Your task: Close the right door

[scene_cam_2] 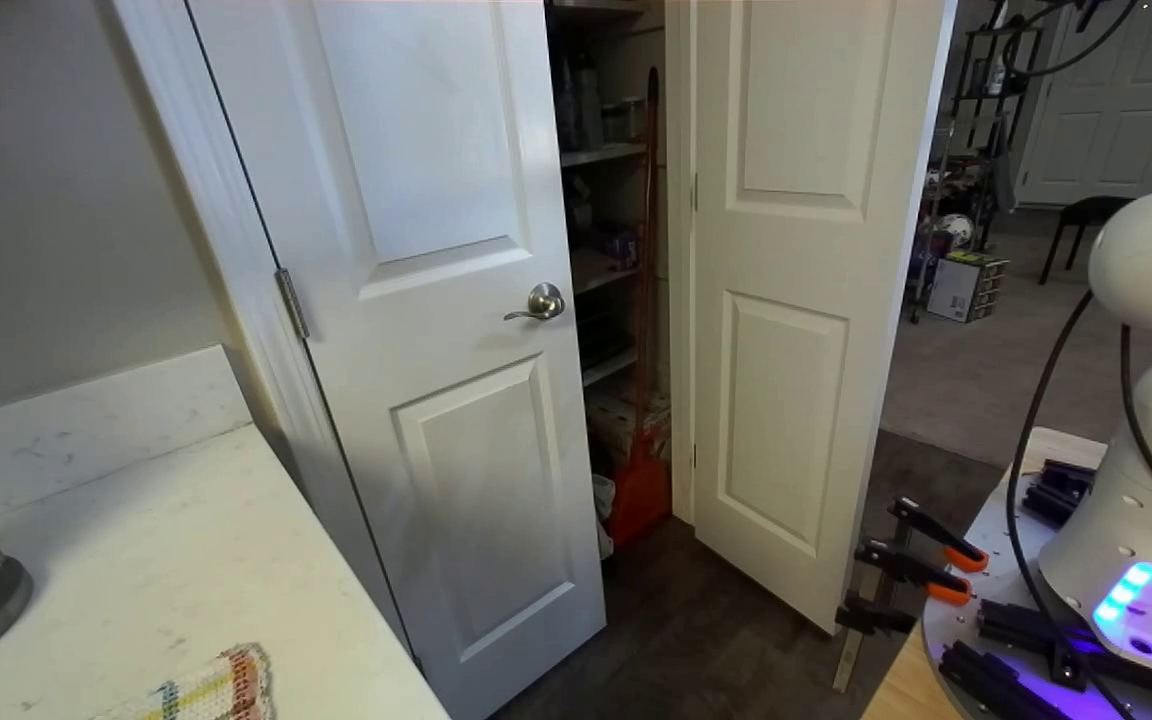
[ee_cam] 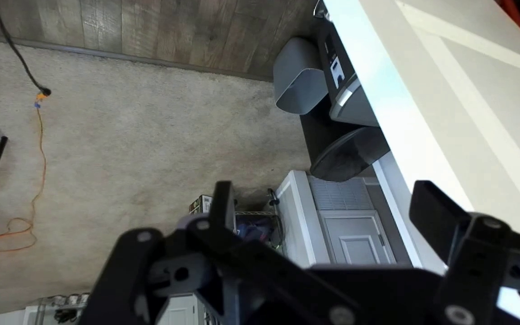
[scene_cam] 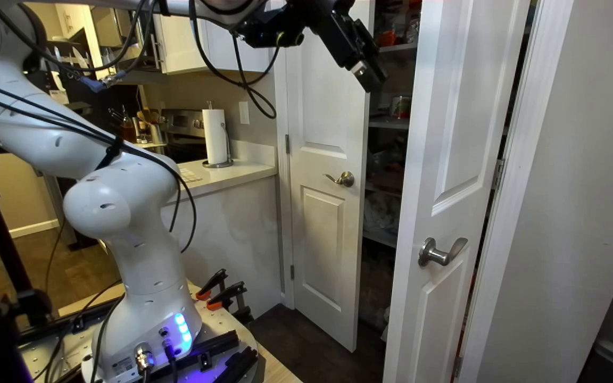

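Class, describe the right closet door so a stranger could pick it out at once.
In an exterior view, find the shelved closet right of the robot base. There stands the right door: white, panelled, ajar, hinged on its right. Its silver handle is near its left edge; the left door has one near its right.

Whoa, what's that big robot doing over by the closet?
The robot arm is there to close the closet's right door, the white one with a silver handle near its left edge. No person shows in the pictures. The gripper is open and holding nothing, up beside that door; I can't tell if it's touching. The door isn't shut yet: it stands open, and the left door does too, so you can see shelves inside.
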{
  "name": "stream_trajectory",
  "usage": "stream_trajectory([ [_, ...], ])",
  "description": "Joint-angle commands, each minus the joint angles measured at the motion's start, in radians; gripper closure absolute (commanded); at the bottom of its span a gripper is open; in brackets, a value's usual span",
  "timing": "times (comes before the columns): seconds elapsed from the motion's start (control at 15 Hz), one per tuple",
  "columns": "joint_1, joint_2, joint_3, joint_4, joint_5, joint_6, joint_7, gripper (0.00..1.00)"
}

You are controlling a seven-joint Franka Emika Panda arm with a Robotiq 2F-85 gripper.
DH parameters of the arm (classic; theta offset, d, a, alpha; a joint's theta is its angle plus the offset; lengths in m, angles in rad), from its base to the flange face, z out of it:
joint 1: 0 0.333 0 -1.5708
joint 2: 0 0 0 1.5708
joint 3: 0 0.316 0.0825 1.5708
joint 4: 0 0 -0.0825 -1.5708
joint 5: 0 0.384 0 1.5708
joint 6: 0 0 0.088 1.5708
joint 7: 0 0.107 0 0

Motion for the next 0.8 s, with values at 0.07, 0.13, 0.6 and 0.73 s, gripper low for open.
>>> stream_trajectory([
  [0.07, -0.031, 0.052, -0.01, 0.039, 0.002, 0.166, 0.002, 0.0],
  [0.13, -0.031, 0.063, -0.013, 0.05, 0.006, 0.215, -0.006, 0.0],
  [0.6, -0.029, 0.179, -0.009, 0.102, 0.036, 0.501, -0.053, 0.0],
  [0.73, -0.02, 0.203, -0.014, 0.108, 0.054, 0.544, -0.07, 0.0],
])
